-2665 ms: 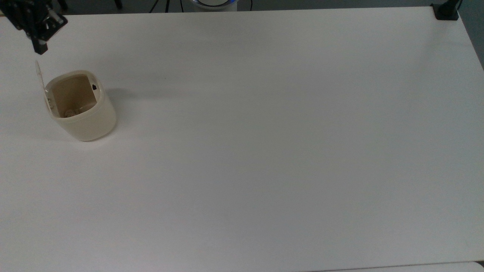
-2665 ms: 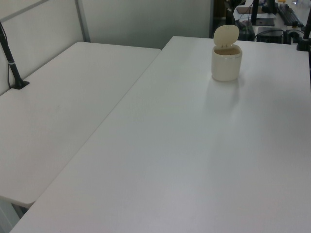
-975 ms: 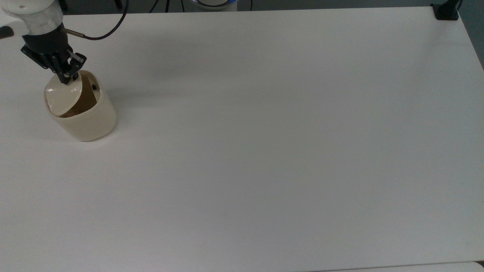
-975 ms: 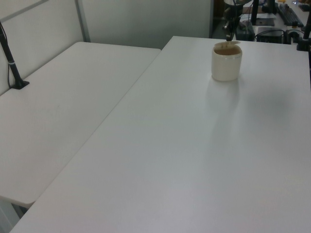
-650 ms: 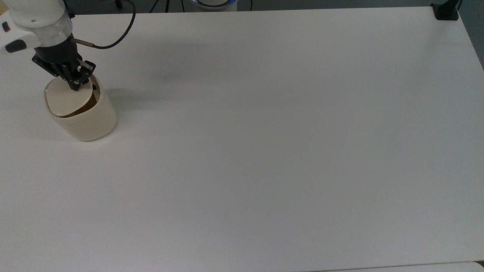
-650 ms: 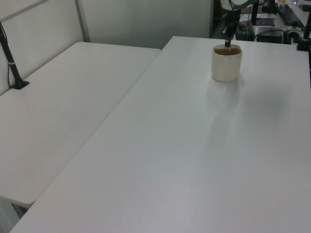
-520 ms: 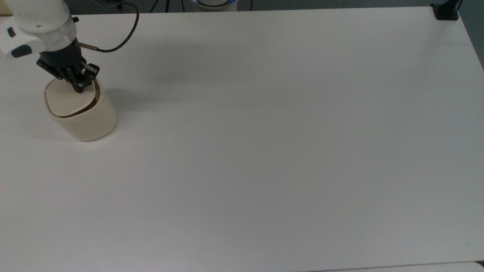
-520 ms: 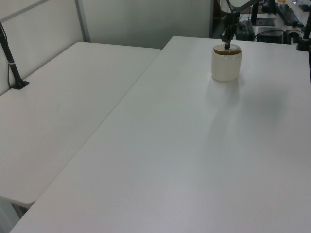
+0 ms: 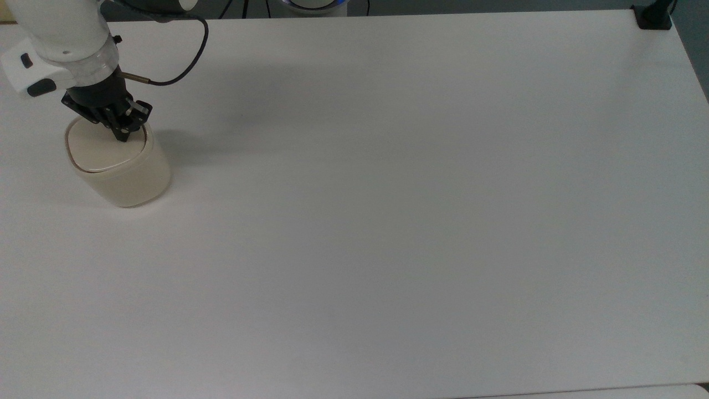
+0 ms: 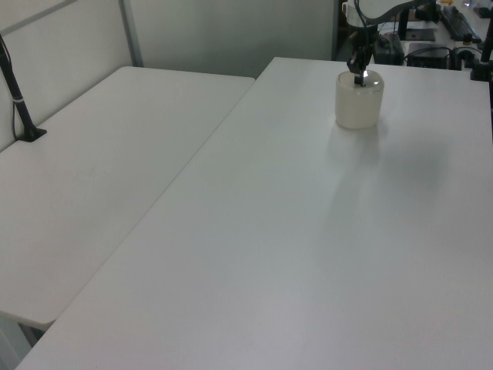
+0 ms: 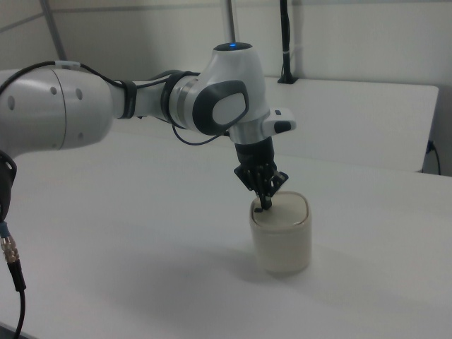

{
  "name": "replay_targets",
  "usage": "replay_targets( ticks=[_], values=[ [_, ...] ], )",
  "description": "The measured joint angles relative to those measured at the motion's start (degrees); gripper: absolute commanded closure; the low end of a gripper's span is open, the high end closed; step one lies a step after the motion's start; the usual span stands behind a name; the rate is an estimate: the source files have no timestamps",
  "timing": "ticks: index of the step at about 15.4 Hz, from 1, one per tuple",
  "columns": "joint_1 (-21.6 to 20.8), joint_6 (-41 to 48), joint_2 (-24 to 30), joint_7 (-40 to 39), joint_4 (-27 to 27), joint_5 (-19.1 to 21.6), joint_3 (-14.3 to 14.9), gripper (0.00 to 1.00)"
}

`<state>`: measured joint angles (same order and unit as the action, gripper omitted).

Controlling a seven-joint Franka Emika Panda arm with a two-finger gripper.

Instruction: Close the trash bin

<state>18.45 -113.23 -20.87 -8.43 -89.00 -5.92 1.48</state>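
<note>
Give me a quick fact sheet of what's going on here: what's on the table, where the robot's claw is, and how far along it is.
object: trash bin, cream, near the top view's left edge
lid: down flat on the bin, no gap showing
gripper: fingertips on the lid, fingers together
surface: white table
progress: bin looks closed
likely next: gripper lifts away

We find no legible text, label, brand, number or sign on any surface.
</note>
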Motion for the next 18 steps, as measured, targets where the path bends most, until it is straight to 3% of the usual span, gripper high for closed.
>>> replay_targets(
  ticks=[6,14,16,18],
  values=[
    [-2.61,2.22,2.84,-0.01,1.83,0.01,-0.09,1.00],
    [-15.85,17.41,13.24,1.20,2.60,0.07,-0.24,0.99],
    [-18.67,20.55,14.51,1.26,2.57,0.10,-0.21,0.90],
    [-20.88,22.63,15.42,2.14,2.53,0.10,-0.19,0.67]
  ],
)
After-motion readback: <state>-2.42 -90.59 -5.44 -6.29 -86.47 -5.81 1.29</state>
